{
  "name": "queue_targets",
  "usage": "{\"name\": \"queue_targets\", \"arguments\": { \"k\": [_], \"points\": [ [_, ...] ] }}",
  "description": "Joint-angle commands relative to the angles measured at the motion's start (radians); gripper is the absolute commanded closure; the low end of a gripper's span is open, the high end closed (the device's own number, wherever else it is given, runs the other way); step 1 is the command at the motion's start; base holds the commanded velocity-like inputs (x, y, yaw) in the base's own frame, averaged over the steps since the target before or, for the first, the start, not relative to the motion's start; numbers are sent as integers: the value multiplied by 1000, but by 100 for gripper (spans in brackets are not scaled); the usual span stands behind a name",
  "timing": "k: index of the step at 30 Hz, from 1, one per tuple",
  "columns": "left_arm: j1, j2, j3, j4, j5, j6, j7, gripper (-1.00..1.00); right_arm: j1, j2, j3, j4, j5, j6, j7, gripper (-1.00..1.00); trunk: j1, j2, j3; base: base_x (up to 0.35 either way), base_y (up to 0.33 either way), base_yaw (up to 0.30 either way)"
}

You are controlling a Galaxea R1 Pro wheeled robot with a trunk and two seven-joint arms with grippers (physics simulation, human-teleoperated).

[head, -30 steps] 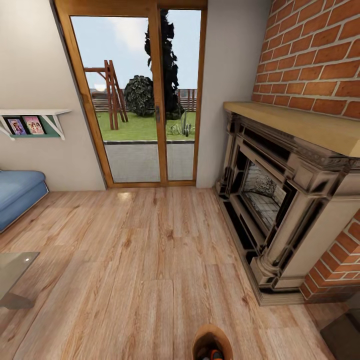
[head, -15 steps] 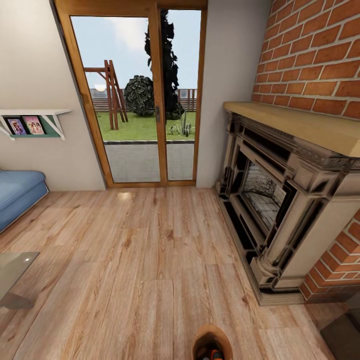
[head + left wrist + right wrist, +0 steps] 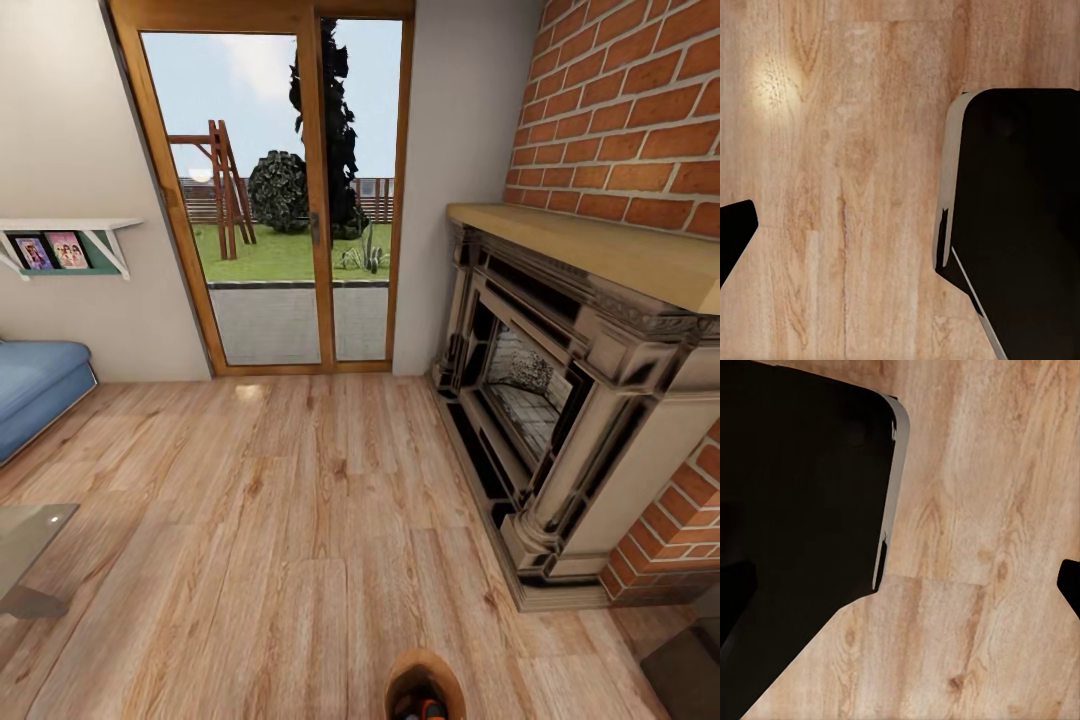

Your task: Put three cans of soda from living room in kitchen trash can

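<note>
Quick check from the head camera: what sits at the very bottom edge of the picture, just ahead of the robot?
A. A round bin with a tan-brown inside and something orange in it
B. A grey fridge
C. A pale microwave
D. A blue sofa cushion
A: the tash can shows its wood-brown rim at the bottom edge over the wood floor, with a bit of orange inside.

From head height the head camera looks forward and down across the wood floor (image 3: 300, 520) toward the glass doors (image 3: 275, 200). Both wrist cameras point straight down, close over that same floor.
</note>
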Motion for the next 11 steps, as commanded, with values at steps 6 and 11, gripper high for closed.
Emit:
{"name": "queue_targets", "arguments": {
  "k": [6, 11],
  "points": [
    [0, 0, 0, 0, 0, 0, 0, -100, 0, 0, 0, 0, 0, 0, 0, -100, 0, 0, 0, 0, 0, 0],
    [0, 0, 0, 0, 0, 0, 0, -100, 1, 0, 0, 0, 0, 0, -1, -100, 0, 0, 0, 0, 0, 0]
  ]
}}
